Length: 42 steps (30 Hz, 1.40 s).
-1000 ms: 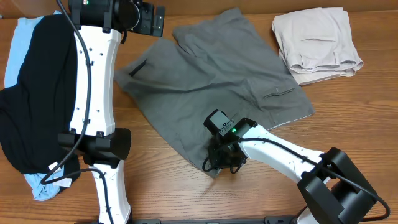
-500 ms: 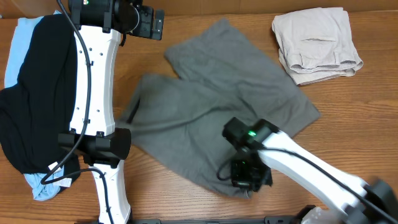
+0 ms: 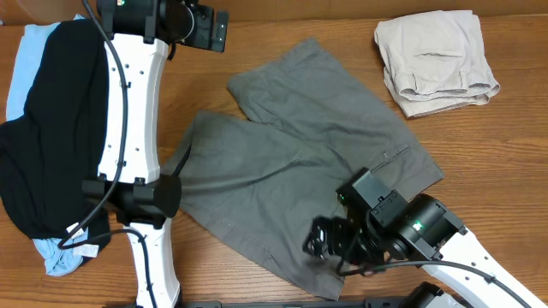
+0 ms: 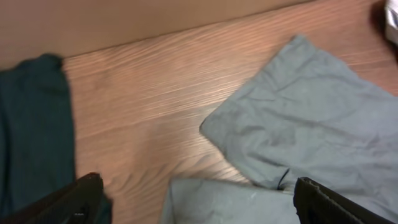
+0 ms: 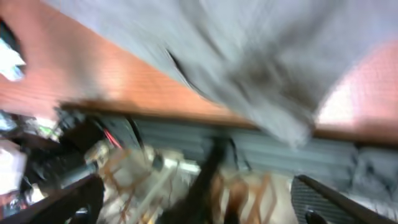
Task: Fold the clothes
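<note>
The grey-olive shorts [image 3: 300, 162] lie spread and wrinkled across the middle of the table, one leg pointing to the back. My right gripper [image 3: 330, 248] hovers over their front edge, open with nothing between its fingers; its wrist view is blurred, showing the shorts [image 5: 249, 50] above the table's edge. My left gripper [image 3: 214, 31] hangs open at the back left, above bare wood, with the shorts [image 4: 311, 124] to its right. A black garment [image 3: 51, 128] lies on a light-blue one [image 3: 21, 68] at the left. Folded beige shorts [image 3: 437, 60] rest at the back right.
The left arm's white link [image 3: 128, 111] stands between the black pile and the grey shorts. Bare wood [image 3: 479, 162] shows right of the shorts. Past the table's front edge [image 5: 186, 115] the right wrist view shows blurred clutter.
The right gripper pulled the shorts' front part toward the front edge, swung to the front right, and opened. The shorts shifted and stretched forward. The left arm stayed put.
</note>
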{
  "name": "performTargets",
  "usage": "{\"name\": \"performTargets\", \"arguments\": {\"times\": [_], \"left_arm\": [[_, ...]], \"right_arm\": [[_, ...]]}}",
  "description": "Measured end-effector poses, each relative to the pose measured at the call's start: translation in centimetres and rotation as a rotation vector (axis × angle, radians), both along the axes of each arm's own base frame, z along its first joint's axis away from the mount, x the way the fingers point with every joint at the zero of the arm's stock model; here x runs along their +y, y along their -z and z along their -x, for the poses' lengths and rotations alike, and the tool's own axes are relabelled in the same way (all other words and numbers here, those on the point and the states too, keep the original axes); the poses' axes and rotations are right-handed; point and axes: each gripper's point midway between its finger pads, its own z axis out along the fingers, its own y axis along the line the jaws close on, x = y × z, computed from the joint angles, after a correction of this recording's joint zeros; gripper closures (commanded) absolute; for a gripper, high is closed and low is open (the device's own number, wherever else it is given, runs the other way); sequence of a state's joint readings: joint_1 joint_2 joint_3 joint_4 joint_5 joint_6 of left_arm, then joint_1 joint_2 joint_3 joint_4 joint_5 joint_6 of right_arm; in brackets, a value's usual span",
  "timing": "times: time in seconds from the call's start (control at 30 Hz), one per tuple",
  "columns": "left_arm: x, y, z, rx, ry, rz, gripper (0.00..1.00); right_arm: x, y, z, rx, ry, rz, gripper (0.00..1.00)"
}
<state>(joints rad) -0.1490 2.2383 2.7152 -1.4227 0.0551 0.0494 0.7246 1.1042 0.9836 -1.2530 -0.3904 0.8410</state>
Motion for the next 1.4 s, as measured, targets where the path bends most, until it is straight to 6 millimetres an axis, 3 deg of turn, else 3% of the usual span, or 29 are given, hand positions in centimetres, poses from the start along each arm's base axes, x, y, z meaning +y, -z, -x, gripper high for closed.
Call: {"name": "performTargets", "arguments": {"times": [0.13,0.33,0.6,0.73,0.9,1.4], "left_arm": [[-1.6,2.2,-1.8,0.009,0.061,0.039,0.00],[-4.3,6.6,-3.3,0.055,0.166,0.022,0.00],[-10.4,12.5,-2.1,0.144,0.396,-0.055,0.00],[-12.3,15.3,-1.4,0.191,0.470,-0.078,0.00],[-12.4,18.2,-0.7,0.263,0.499,-0.095,0.00],[-12.9,23.3,-0.7,0.335,0.536,-0.087,0.00]], "right_arm": [[1.0,-0.4,-3.3,-0.143,0.053,-0.023,0.00],[-0.5,-0.1,-5.6,-0.231,0.130,0.053,0.00],[-3.2,0.0,-8.1,-0.274,0.248,0.118,0.00],[-4.1,0.2,-8.5,-0.276,0.261,0.137,0.00],[-4.4,0.2,-8.6,-0.289,0.239,0.144,0.00],[-4.4,1.4,-9.2,-0.278,0.207,0.186,0.00]]}}
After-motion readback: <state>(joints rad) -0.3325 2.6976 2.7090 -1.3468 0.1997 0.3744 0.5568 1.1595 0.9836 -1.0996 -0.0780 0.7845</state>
